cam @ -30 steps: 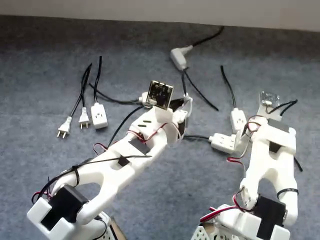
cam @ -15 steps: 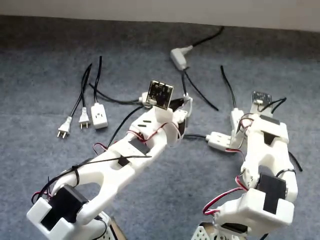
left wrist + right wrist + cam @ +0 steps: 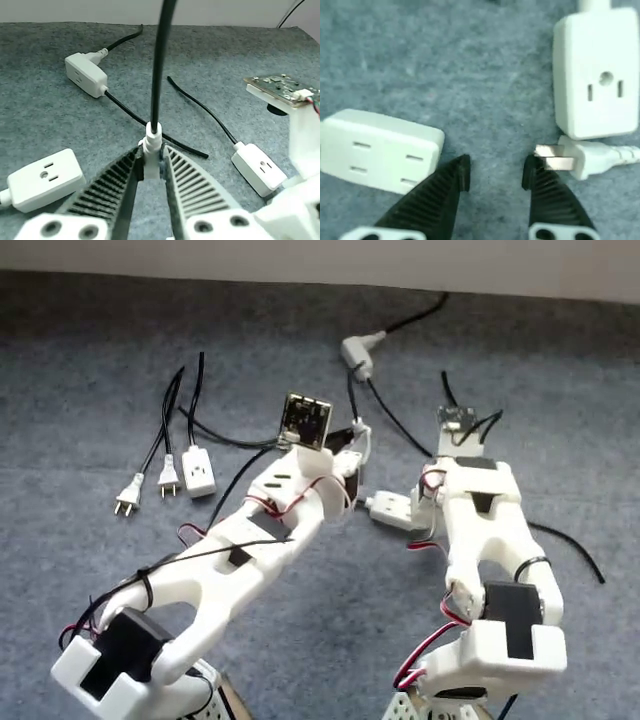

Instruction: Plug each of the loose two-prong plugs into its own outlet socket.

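My left gripper (image 3: 150, 162) is shut on a white two-prong plug (image 3: 151, 145) whose black cord (image 3: 161, 60) runs up out of the fingers; in the high view it sits mid-table (image 3: 350, 452). My right gripper (image 3: 496, 172) is open just above the carpet. A white outlet block (image 3: 380, 150) lies beside one of its fingers, and a loose white plug (image 3: 570, 161) touches the other, prongs toward the gap. A single socket (image 3: 597, 75) lies just beyond that plug. Two more loose plugs (image 3: 125, 502) (image 3: 168, 483) lie at the left beside a socket (image 3: 198, 472).
An angled socket (image 3: 358, 352) with a black cord lies at the back; it also shows from the left wrist (image 3: 85, 75). Black cords cross the grey carpet between the arms. The outlet block (image 3: 390, 510) rests between both arms, which stand close together.
The right arm has swung left toward the centre, and the white outlet block has shifted left along with it. The left arm has moved slightly left and back.
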